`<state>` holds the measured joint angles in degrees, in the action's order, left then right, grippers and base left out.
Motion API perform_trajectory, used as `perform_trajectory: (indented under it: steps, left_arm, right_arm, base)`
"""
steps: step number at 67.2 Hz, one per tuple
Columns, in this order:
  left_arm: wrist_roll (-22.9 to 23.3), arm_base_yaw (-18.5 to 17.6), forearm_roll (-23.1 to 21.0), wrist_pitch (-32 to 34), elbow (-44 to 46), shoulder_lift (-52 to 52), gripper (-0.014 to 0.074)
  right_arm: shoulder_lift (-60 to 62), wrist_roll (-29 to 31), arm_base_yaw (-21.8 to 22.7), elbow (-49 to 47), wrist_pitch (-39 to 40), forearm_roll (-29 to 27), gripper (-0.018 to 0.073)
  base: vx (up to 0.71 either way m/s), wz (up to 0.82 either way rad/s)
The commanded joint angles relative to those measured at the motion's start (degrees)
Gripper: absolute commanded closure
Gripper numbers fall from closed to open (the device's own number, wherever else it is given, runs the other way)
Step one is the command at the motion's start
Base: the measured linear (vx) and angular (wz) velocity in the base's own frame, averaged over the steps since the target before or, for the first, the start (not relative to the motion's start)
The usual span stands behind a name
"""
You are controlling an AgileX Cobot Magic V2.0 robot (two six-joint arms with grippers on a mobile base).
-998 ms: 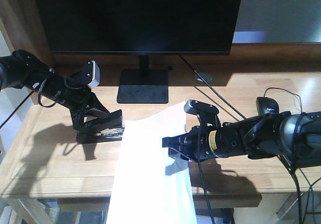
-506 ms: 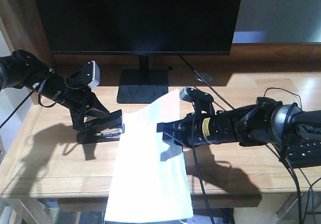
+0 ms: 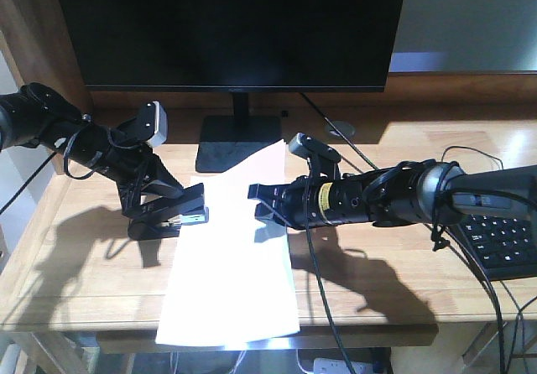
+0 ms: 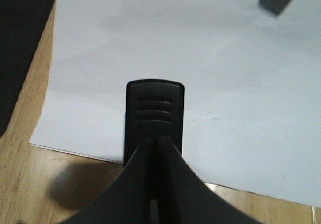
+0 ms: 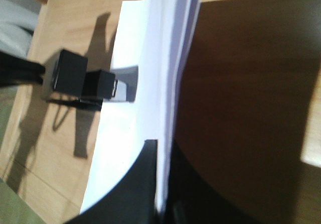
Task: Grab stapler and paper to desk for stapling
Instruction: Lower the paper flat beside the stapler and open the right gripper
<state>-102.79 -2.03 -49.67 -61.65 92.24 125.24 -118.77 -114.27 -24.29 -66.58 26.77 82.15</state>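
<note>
The black stapler (image 3: 183, 215) rests on the desk (image 3: 75, 273) at the left, with my left gripper (image 3: 153, 196) shut on it from behind. In the left wrist view the stapler's head (image 4: 154, 111) lies over the near edge of the paper (image 4: 225, 83), and the gripper (image 4: 154, 142) is shut on its rear. The white paper (image 3: 231, 265) lies across the desk's middle and overhangs the front edge. My right gripper (image 3: 262, 198) is shut on the paper's right edge. The right wrist view shows the sheet (image 5: 145, 58) pinched edge-on in the gripper (image 5: 161, 151), with the stapler (image 5: 100, 85) at its far edge.
A dark monitor on a black stand (image 3: 239, 143) fills the back. A black keyboard (image 3: 512, 244) sits at the right edge, with cables (image 3: 470, 152) trailing behind the right arm. A round cable port (image 3: 340, 128) lies near the stand.
My right gripper has moved left with the paper, sliding the sheet's left edge up to the stapler. The left arm and the stapler have stayed in place.
</note>
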Motion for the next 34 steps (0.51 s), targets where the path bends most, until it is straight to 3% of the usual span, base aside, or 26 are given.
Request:
perform_trajectory:
  steps: [1,34]
  left_arm:
    - [0.54,-0.18,-3.15,-0.87,1.39,-3.42,0.0604]
    - [0.54,-0.18,-3.15,-0.87,1.39,-3.42,0.0604]
  right_arm:
    - [1.65,0.81,0.03,-2.60,1.82,-3.99,0.0561]
    - [-4.78,2.36,-0.06,-10.47,1.58,-5.19,0.0558]
  base:
    - [0.00,0.00]
    - [0.00,0.00]
